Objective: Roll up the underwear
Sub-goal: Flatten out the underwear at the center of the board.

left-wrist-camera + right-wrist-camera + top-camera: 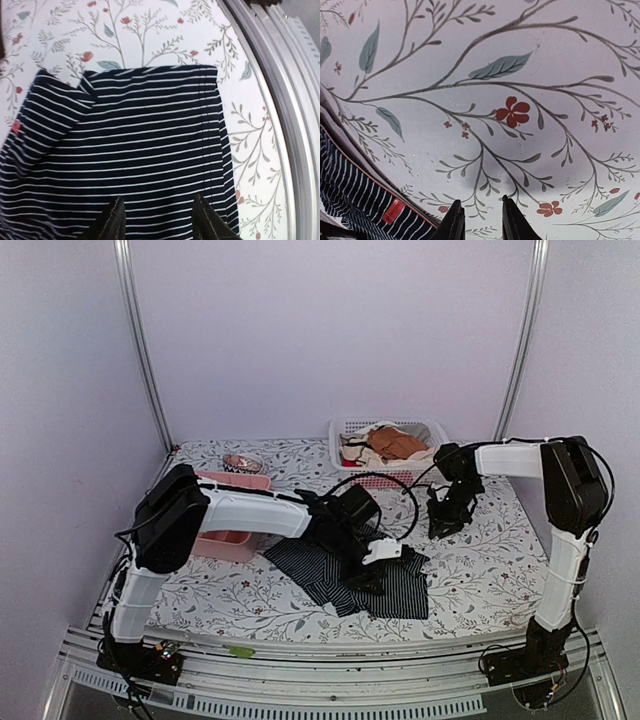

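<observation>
Underwear (305, 565), dark navy with thin white stripes, lies spread out on the flower-printed table (480, 570), in the near middle part between the two arms. It is flat, not rolled. In the left wrist view the underwear (150, 140) fills most of the picture. Its stitched edge runs along the right side, close to the metal rail (280, 100) at the table's border, and a second layer of the cloth overlaps it at the upper left.

The left gripper (365, 578) sits low over the middle of the garment. From its own camera the left gripper (159, 210) shows its jaws spread, with both dark fingertips (116, 220) over the striped cloth and flat fabric showing in the gap. Whether the tips press into the cloth I cannot tell.

The right gripper (443, 528) hangs over bare table just beyond the far right corner of the garment, apart from it. In the right wrist view the right gripper (481, 210) has its jaws a little apart, a narrow gap with only the printed table surface showing between them and nothing pinched. A corner of the underwear (350, 200) shows at the lower left of that view, with a small red tag (393, 211) at the hem.

Farther back stands a white basket (345, 430) holding orange-brown and cream garments (395, 443). A pink tray (225, 540) sits at the left beside the left arm, and a small patterned roll (243, 462) lies behind it.
</observation>
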`<state>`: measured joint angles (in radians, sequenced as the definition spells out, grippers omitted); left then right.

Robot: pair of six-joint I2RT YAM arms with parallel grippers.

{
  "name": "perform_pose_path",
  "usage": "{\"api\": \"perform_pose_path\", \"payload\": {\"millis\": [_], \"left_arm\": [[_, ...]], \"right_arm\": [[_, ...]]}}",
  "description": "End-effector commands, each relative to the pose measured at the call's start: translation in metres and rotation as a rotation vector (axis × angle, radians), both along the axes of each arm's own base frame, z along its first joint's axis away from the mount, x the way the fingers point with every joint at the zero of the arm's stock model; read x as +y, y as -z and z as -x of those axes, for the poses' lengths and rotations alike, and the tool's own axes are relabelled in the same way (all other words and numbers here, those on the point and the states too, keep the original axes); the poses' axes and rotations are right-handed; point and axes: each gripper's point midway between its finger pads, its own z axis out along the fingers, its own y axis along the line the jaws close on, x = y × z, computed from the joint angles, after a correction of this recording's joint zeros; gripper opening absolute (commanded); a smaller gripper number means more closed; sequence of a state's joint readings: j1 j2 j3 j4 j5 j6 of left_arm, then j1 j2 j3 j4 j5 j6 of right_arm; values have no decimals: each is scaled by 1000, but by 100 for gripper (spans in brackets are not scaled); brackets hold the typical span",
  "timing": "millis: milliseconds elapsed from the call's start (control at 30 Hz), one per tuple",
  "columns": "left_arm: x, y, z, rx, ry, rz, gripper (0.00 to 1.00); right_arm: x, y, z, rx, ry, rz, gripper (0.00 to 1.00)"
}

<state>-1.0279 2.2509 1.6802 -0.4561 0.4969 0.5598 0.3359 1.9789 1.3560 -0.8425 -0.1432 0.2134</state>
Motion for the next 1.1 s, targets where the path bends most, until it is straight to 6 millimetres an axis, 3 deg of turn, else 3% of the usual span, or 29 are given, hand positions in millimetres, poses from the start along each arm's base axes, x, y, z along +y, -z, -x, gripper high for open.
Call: {"api": "perform_pose_path", "payload": {"millis": [0,100,233,400,467,533,633,800,933,1067], "left_arm": [[3,20,16,11,19,-63,44],[36,40,29,9,62,-169,41],[100,58,49,2,152,-316,37],[180,57,65,58,206,-421,34],[201,47,67,41,215,-418,36],[206,28,67,43,202,-368,40],[192,-13,56,63,128,-247,44],[181,-65,17,142,-92,-67,45],[188,-82,-17,123,-253,9,45],[202,-84,-39,107,-360,21,45]], "right_arm": [[12,-44,-15,-58,27,-128,27],[22,-58,-18,-80,10,-187,27],[37,-68,-21,-84,-14,-277,28],[57,-75,-24,-86,-59,-356,28],[72,-77,-22,-85,-97,-392,28],[91,-78,-17,-85,-148,-429,28],[122,-78,-14,-89,-195,-482,28],[182,-79,-27,-99,-222,-559,27],[232,-76,-26,-86,-272,-600,27],[265,-60,-14,-52,-308,-619,27]]}}
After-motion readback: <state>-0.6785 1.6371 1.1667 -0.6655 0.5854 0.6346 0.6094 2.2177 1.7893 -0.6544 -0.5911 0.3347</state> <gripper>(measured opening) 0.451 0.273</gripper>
